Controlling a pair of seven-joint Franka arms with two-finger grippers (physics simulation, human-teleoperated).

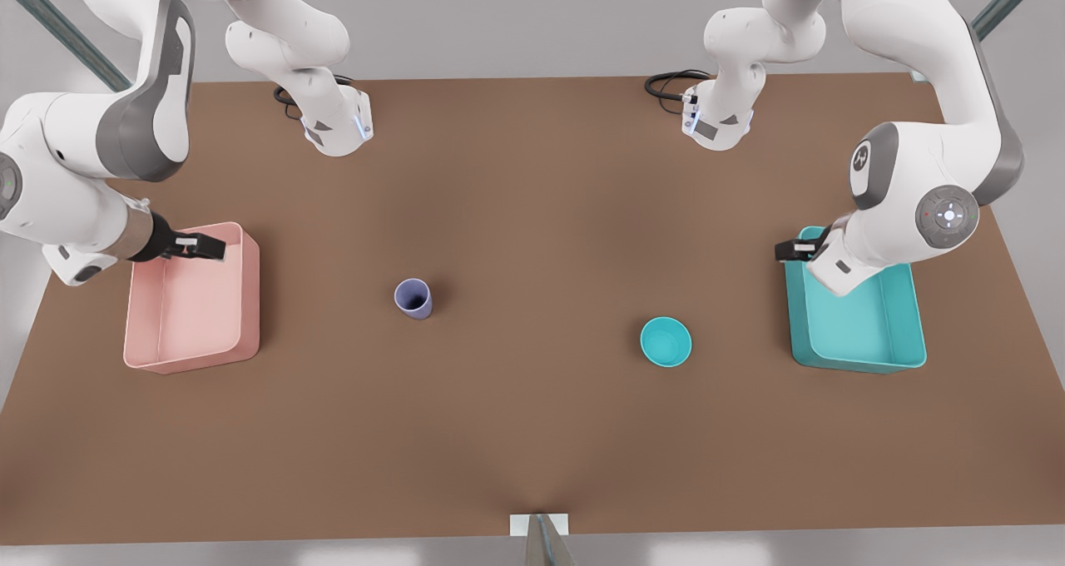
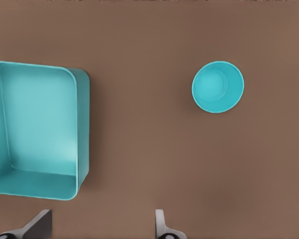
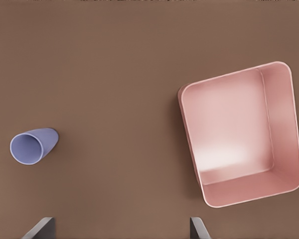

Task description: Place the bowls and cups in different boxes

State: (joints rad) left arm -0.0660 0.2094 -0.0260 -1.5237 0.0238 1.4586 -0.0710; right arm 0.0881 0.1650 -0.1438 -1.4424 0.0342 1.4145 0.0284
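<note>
The lavender cup (image 1: 413, 299) (image 3: 32, 146) stands upright on the brown table, left of centre in the front view. Right of centre sits the teal bowl (image 1: 666, 341) (image 2: 218, 87). A pale pink box (image 1: 250, 300) (image 3: 189, 139) lies at the front view's left, with nothing in it. My right gripper (image 1: 212, 247) (image 3: 120, 228) hovers open over its back edge. An equally bare teal box (image 1: 857, 358) (image 2: 82, 129) lies at the front view's right. My left gripper (image 1: 790, 250) (image 2: 100, 226) hangs open above its back left corner.
Both arm bases (image 1: 337, 125) (image 1: 717, 121) with black cables stand at the table's back edge. A small metal bracket (image 1: 539, 533) sits at the middle of the front edge. The brown tabletop (image 1: 532, 216) stretches between the two boxes.
</note>
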